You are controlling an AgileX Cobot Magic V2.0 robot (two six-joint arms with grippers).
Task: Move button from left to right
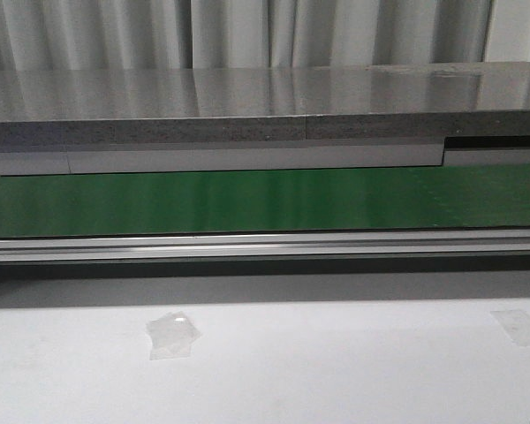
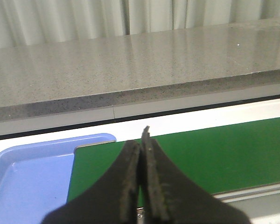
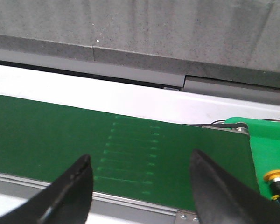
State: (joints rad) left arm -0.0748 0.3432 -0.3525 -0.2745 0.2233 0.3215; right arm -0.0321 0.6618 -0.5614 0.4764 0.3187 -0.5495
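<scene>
Green belt [image 1: 247, 201] runs bare in the front view; left gripper [image 2: 141, 154] clenched on nothing, right gripper [image 3: 140, 172] part open. Only a yellow-capped button [image 3: 276, 176] shows, past the belt's right end. Risk: the clenched left gripper meets any arriving button unready and knocks it aside.

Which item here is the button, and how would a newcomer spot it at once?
In the right wrist view, follow the green belt to its roller end. Past it lies a brighter green surface, and at the frame's edge there sits the button. Its round yellow cap is the only yellow thing in view.
</scene>
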